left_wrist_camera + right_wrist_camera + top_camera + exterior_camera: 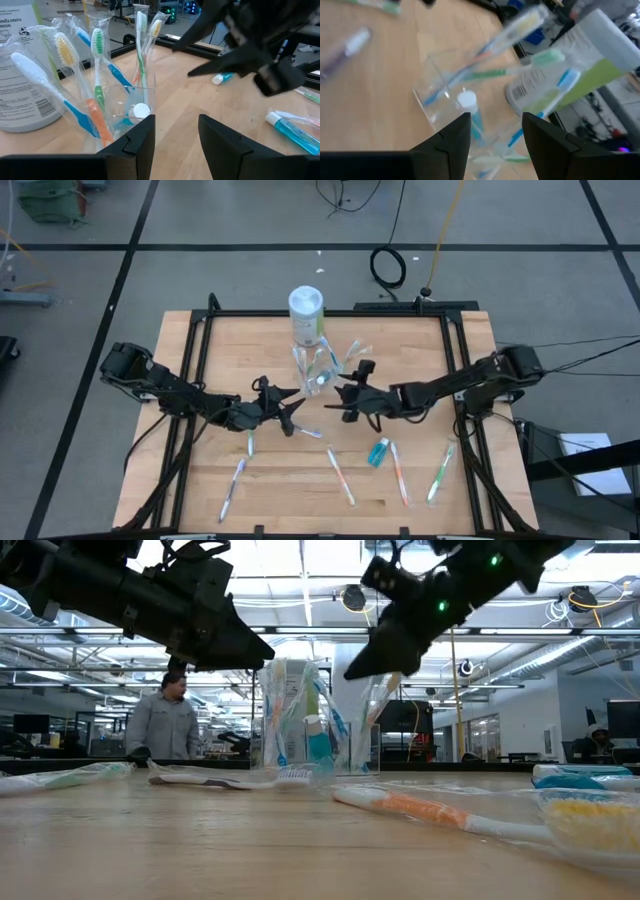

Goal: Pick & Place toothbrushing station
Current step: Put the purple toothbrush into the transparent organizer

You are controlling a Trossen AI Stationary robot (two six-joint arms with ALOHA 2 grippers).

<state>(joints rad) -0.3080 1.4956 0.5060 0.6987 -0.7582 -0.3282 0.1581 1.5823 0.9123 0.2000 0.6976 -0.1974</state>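
Left gripper and right gripper both open, empty, flanking clear cup

Bright overhead ceiling lights, motion-blurred right wrist view, soft shadows.

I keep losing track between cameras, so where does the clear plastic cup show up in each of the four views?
High view: clear cup at centre, just below the white canister.
Low view: cup mid-picture, brushes standing in it.
Left wrist view: cup left of centre, above the left pincer.
Right wrist view: cup near the middle, above the left pincer.
Shared landmark: the canister next to it.
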